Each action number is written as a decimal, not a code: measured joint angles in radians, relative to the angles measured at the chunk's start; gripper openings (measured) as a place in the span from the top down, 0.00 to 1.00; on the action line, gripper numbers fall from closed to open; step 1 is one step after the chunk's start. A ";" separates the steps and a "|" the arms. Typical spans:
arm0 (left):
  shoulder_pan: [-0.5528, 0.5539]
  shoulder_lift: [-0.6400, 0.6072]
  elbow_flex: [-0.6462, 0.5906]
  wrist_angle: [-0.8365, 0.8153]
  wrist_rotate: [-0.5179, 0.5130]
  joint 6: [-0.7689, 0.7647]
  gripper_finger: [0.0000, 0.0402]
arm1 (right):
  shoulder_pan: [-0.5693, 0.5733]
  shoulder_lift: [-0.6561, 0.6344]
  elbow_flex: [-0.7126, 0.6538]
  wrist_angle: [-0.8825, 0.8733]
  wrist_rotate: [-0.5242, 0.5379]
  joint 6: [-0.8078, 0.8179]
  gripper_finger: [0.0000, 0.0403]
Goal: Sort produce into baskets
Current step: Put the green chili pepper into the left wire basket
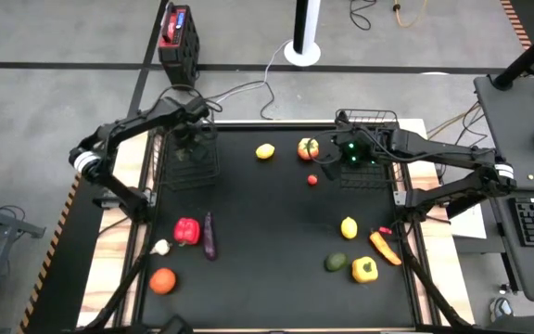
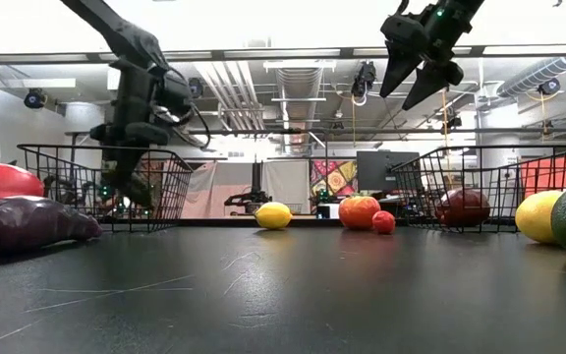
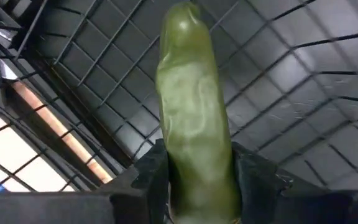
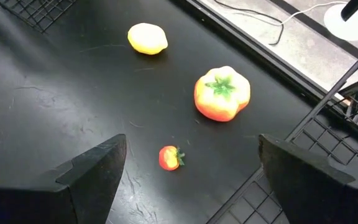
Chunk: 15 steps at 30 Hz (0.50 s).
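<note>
Table (image 1: 267,232) is seen with two wire baskets at the far side: left basket (image 1: 193,160), right basket (image 1: 369,153). A dark red piece (image 2: 463,206) already sits in the right basket.

Left gripper (image 3: 194,180) is clamped on a green cucumber (image 3: 191,124), held inside or just over the left basket; mesh is seen all around it. Right gripper (image 4: 191,168) is spread wide and empty, held high beside the right basket, above a small tomato (image 4: 169,157), with a big orange tomato (image 4: 222,93) and a lemon (image 4: 147,38) near.

Risks, as judged:
- Cucumber released too high could bounce or tip out over the rim.
- Fingers could be snagged on mesh during withdrawal, dragging the basket.
- Small round tomato could be nudged and rolled away on approach.
</note>
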 joint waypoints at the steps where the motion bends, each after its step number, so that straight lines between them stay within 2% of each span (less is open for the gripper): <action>1: 0.000 0.010 -0.001 0.001 -0.017 0.000 0.68 | 0.000 0.000 0.000 0.000 0.000 0.000 0.12; 6: 0.000 0.045 -0.001 0.002 -0.087 -0.007 0.63 | 0.000 0.000 0.000 0.000 0.000 0.000 0.12; 15: -0.001 0.031 -0.001 0.024 -0.092 -0.009 0.49 | 0.000 0.000 -0.001 0.000 0.000 -0.004 0.12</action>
